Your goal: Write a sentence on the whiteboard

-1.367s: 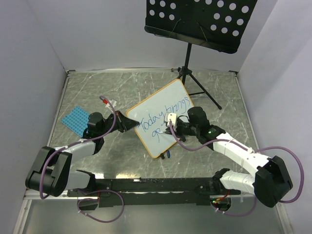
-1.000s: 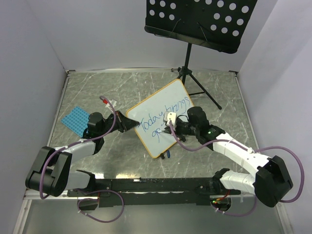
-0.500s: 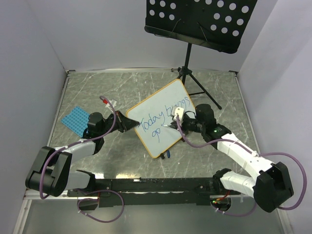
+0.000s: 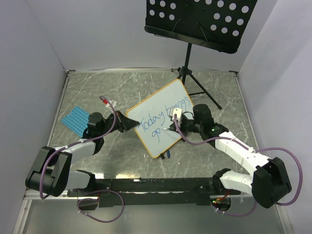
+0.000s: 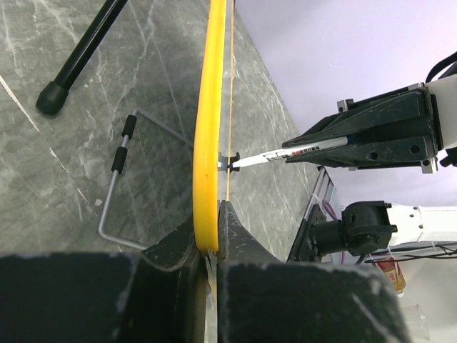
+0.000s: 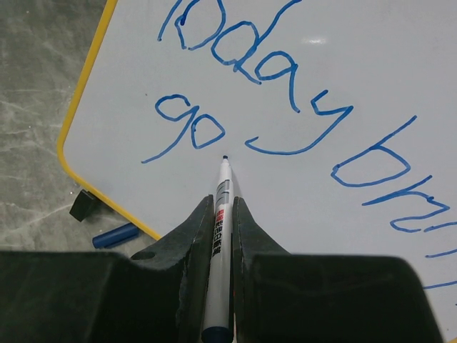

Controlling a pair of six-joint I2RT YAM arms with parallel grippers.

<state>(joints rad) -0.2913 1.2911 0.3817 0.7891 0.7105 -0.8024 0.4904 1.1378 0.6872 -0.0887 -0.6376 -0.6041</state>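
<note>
The whiteboard [image 4: 146, 114] with a thin yellow frame stands tilted on the table. Blue words on it read "Today brings" with "go" [image 4: 157, 133] below; in the right wrist view "go" [image 6: 187, 130] sits left of the marker tip. My left gripper [image 4: 127, 124] is shut on the board's left frame edge [image 5: 206, 179]. My right gripper [image 4: 170, 126] is shut on a white blue-tipped marker [image 6: 221, 214], its tip on or just off the board to the right of "go". The left wrist view shows the marker [image 5: 300, 149] meeting the board edge-on.
A black perforated music stand [image 4: 200, 22] on a tripod [image 4: 187, 73] stands behind the board. A blue perforated mat [image 4: 74, 120] lies at the left. A blue marker cap [image 6: 114, 235] lies below the board's lower edge, beside a black clip foot [image 6: 84, 206]. A wire prop [image 5: 118, 179] stands behind the board.
The right gripper drew the second letter of "go", swung out to the right, then came back left with the tip just right of "go". The left gripper has not moved.
</note>
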